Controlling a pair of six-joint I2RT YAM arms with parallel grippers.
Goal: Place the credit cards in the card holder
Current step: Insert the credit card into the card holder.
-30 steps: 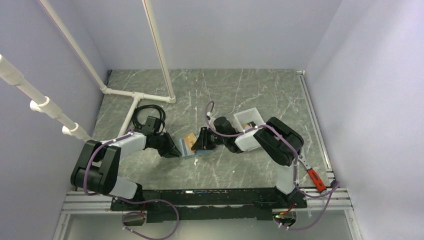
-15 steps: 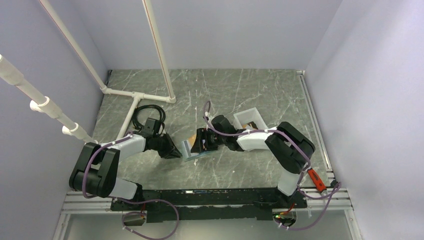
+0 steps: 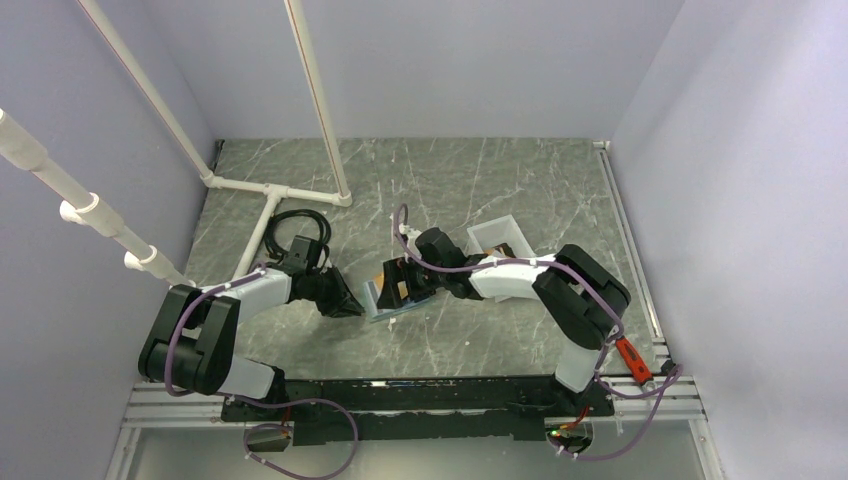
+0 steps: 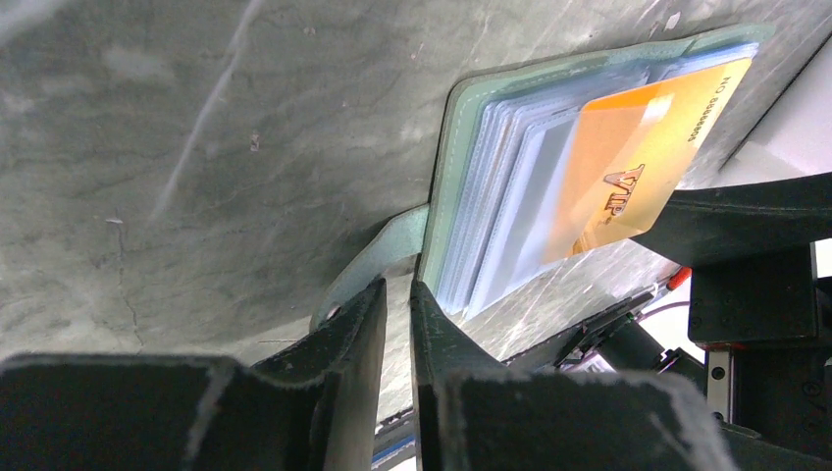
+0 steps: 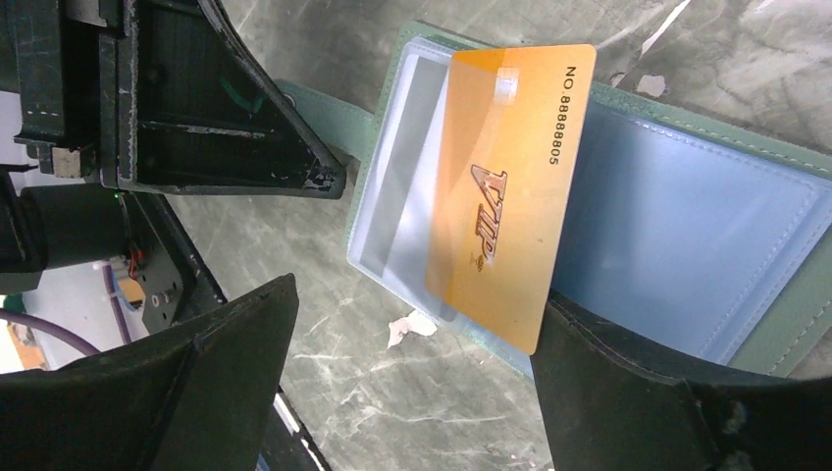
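The sage-green card holder [image 3: 376,302] lies open on the table between both arms, its light blue inside [image 5: 687,265] facing up. An orange-yellow credit card [image 5: 510,186] marked VIP lies aslant across its clear sleeves [image 4: 510,177]. My right gripper [image 5: 420,292] is open wide just short of the card's near end, one finger [image 5: 628,392] touching that card's corner. My left gripper [image 4: 397,289] is nearly closed just beside the holder's left edge [image 4: 451,167], beside the strap [image 4: 378,257]. In the top view the left gripper [image 3: 350,300] and right gripper [image 3: 395,285] almost meet over the holder.
A white open-fronted bin [image 3: 497,238] stands behind the right arm. A white pipe frame [image 3: 280,190] and a black cable coil [image 3: 300,225] sit at the back left. A red-handled tool [image 3: 632,357] lies at the right edge. A white scrap [image 5: 412,327] lies by the holder.
My right gripper has opened and let go of the orange card, and its wrist has shifted slightly left. The card holder's lifted side has settled lower. The left gripper has stayed nearly closed.
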